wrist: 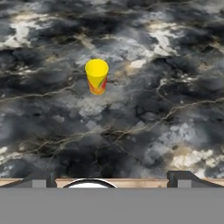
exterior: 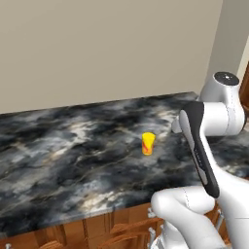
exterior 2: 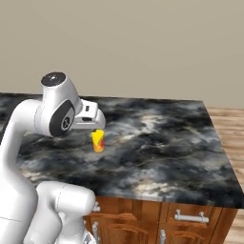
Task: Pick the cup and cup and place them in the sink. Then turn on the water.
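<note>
The two-finger claw (wrist: 112,178) stands with its dark tips spread wide apart at the bottom corners of the hand view, holding nothing. It hangs above the near edge of the black-and-white marble counter (wrist: 166,109), looking forward and down across it.

To do the reach well, I would judge that the claw should first swing a little toward its left tip so the cup sits midway between the tips, then come down to grip around the tapered wall below the rim, keeping the jaws wide until both sides are cleared.

The small tapered yellow cup with an orange-red pattern (wrist: 97,76) stands upright on the marble, well ahead of the claw and slightly toward the left tip, apart from it.
</note>
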### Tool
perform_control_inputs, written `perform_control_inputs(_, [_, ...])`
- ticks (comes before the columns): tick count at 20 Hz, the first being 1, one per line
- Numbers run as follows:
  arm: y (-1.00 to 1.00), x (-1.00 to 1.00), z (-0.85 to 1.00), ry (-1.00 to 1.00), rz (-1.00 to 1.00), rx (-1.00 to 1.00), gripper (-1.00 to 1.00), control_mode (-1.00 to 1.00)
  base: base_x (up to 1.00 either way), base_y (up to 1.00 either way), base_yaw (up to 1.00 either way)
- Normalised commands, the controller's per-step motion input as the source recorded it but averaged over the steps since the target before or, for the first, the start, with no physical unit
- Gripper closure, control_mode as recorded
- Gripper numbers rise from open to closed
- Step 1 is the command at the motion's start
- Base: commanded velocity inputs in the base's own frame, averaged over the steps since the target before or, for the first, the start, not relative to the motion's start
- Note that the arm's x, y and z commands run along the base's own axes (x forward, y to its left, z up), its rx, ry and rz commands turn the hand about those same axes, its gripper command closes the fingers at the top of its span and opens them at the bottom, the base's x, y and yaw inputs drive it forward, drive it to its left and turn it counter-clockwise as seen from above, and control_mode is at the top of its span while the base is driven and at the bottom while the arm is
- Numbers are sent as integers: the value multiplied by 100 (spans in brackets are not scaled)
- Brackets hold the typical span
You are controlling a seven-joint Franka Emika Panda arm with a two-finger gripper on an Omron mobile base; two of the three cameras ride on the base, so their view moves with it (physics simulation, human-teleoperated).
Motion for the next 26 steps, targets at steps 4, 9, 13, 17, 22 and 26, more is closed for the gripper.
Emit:
perform_control_inputs(4, [0,76,-5,3,5,0,-100,-100,0,0,0])
perform_control_inputs(9, [0,93,0,11,3,0,-100,-100,0,0,0])
perform_control_inputs(13, [0,73,-10,18,1,0,-100,-100,0,0,0])
perform_control_inputs(17, [0,35,-6,25,0,0,-100,-100,0,0,0])
perform_control_inputs(22, [0,5,-2,25,0,0,-100,-100,0,0,0])
perform_control_inputs(26, [0,13,-21,8,0,0,-100,-100,0,0,0])
